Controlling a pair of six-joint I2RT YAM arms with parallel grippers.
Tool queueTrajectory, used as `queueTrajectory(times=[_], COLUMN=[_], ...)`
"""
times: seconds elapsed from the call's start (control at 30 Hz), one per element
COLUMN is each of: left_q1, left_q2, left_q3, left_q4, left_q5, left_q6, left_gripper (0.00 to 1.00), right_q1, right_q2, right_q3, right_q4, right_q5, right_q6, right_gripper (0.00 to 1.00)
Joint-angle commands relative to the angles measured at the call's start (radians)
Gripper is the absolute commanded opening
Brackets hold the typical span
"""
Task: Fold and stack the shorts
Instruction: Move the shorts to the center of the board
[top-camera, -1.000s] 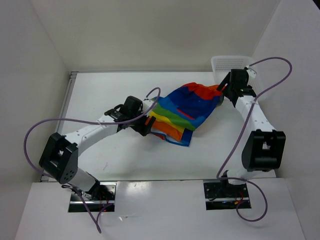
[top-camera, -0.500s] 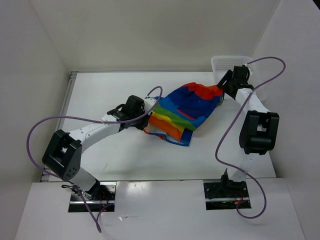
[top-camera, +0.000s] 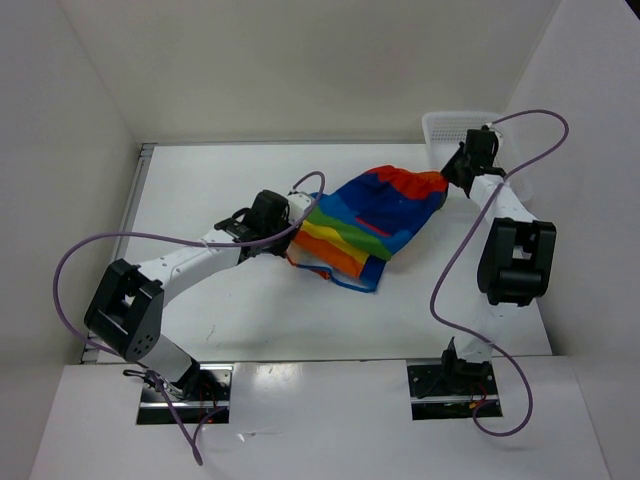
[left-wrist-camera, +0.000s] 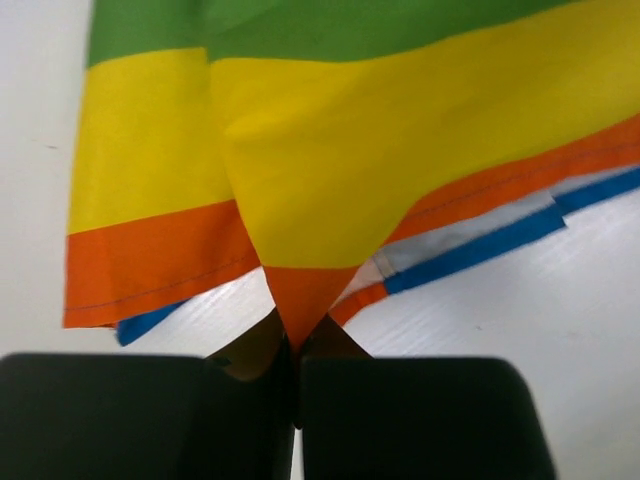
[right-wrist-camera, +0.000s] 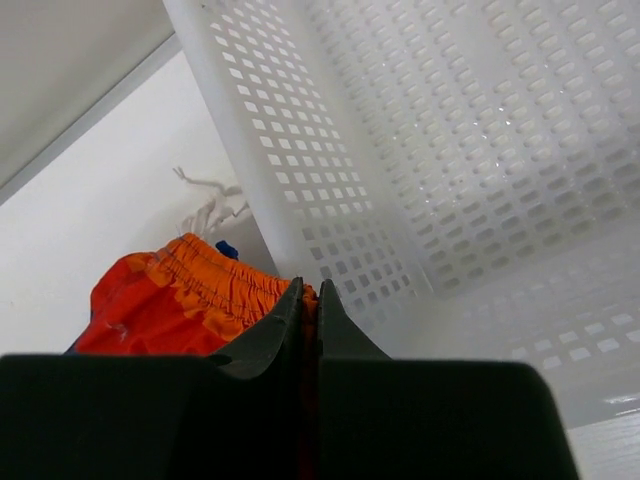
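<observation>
1. Soft rainbow-striped cloth shorts (top-camera: 365, 220) are held stretched over the white counter (top-camera: 200, 190).
2. The orange hem corner is pinched by the left tool (left-wrist-camera: 295, 340); the red waistband by the right tool (right-wrist-camera: 310, 300), beside a white plastic mesh basket (right-wrist-camera: 450, 150).
3. Tension is judged to flatten the cloth for folding.

We log the soft rainbow-striped cloth shorts (top-camera: 365, 225) mid white counter (top-camera: 220, 185), left fingers (left-wrist-camera: 180, 410) at their left hem, right fingers (right-wrist-camera: 420, 420) at their far-right waistband; the white plastic mesh basket (top-camera: 450, 125) sits just behind.
</observation>
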Motion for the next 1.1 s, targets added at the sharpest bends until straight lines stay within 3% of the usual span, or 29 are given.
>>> queueTrajectory(times=[0.0, 0.13, 0.3, 0.4, 0.47, 0.5, 0.53, 0.57, 0.67, 0.83, 0.87, 0.97, 1.07], left_q1=[0.01, 0.113, 0.35, 0.429, 0.429, 0.429, 0.416, 0.406, 0.373, 0.36, 0.36, 0.351, 0.313], left_q2=[-0.037, -0.069, -0.104, -0.137, -0.137, -0.146, -0.146, -0.146, -0.146, -0.167, -0.178, -0.209, -0.221], left_q3=[-0.002, 0.09, 0.234, 0.278, 0.278, 0.262, 0.252, 0.236, 0.126, 0.086, 0.098, 0.13, 0.107], left_q4=[0.097, 0.091, 0.077, 0.077, 0.042, 0.023, -0.029, -0.059, -0.097, -0.193, -0.221, -0.382, -0.546], left_q5=[-0.156, -0.216, -0.243, -0.229, -0.186, -0.165, -0.142, -0.1, -0.1, -0.069, -0.056, 0.061, 0.193], left_q6=[0.003, 0.003, 0.003, 0.003, 0.003, 0.003, 0.003, 0.003, 0.003, 0.003, 0.003, 0.003, 0.003], left_gripper=[0.0, 0.0, 0.0, 0.0, 0.05, 0.13, 0.49, 0.66, 0.86, 0.82, 0.77, 0.51, 0.39], right_q1=[0.032, 0.171, 0.406, 0.546, 0.591, 0.591, 0.591, 0.591, 0.591, 0.569, 0.559, 0.545, 0.545], right_q2=[-0.101, -0.233, -0.36, -0.371, -0.371, -0.353, -0.342, -0.342, -0.342, -0.342, -0.33, -0.308, -0.299], right_q3=[0.051, 0.051, 0.039, -0.021, -0.058, -0.085, -0.095, -0.113, -0.182, -0.222, -0.234, -0.245, -0.254], right_q4=[0.044, 0.044, 0.068, 0.108, 0.13, 0.116, 0.101, 0.084, 0.072, 0.059, 0.059, 0.059, 0.078], right_q5=[0.0, 0.049, 0.105, 0.142, 0.167, 0.177, 0.187, 0.22, 0.28, 0.28, 0.28, 0.242, 0.233], right_q6=[-0.006, -0.015, 0.042, 0.107, 0.138, 0.155, 0.192, 0.192, 0.203, 0.212, 0.227, 0.246, 0.255], right_gripper=[0.0, 0.0, 0.0, 0.0, 0.0, 0.0, 0.0, 0.0, 0.0, 0.0, 0.0, 0.0, 0.0])
